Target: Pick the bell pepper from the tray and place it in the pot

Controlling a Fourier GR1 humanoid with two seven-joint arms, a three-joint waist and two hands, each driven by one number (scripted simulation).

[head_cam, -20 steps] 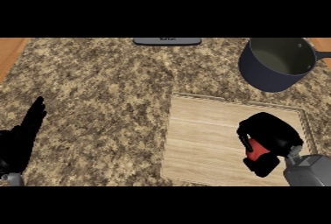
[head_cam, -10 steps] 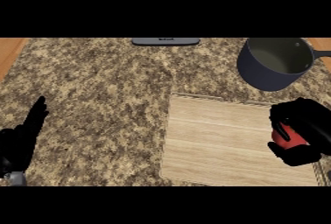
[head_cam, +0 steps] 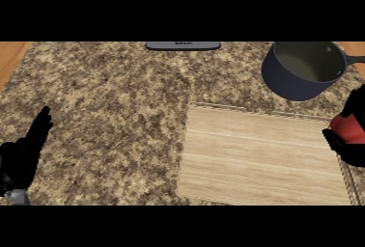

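- A speckled brown granite counter [head_cam: 107, 96] fills the view, with strips of orange-brown wood showing at its far left and far right corners.
- Nearest, at the lower left edge, the left hand [head_cam: 21, 157] rests open with its fingers straight and pointing up the view, holding nothing and well apart from everything else.
- On the right half of the counter lies the tray [head_cam: 257, 159], a pale wooden board with a thin raised rim; its surface shows only bare wood grain.
- At the right edge, over the tray's right side, the right hand [head_cam: 349, 149] is curled round the bell pepper [head_cam: 345, 128], which shows as a red patch between the black fingers and is partly cut off by the view's edge.
- The pepper is therefore off the tray's surface and in the hand, nearer than the pot and outside it.
- Beyond the tray's far right corner stands the pot [head_cam: 303, 67], dark blue-grey with a greenish inside, its handle [head_cam: 354, 59] running off to the right.
- Farthest, at the counter's back edge, sits a flat grey object [head_cam: 183, 45], too small to identify.
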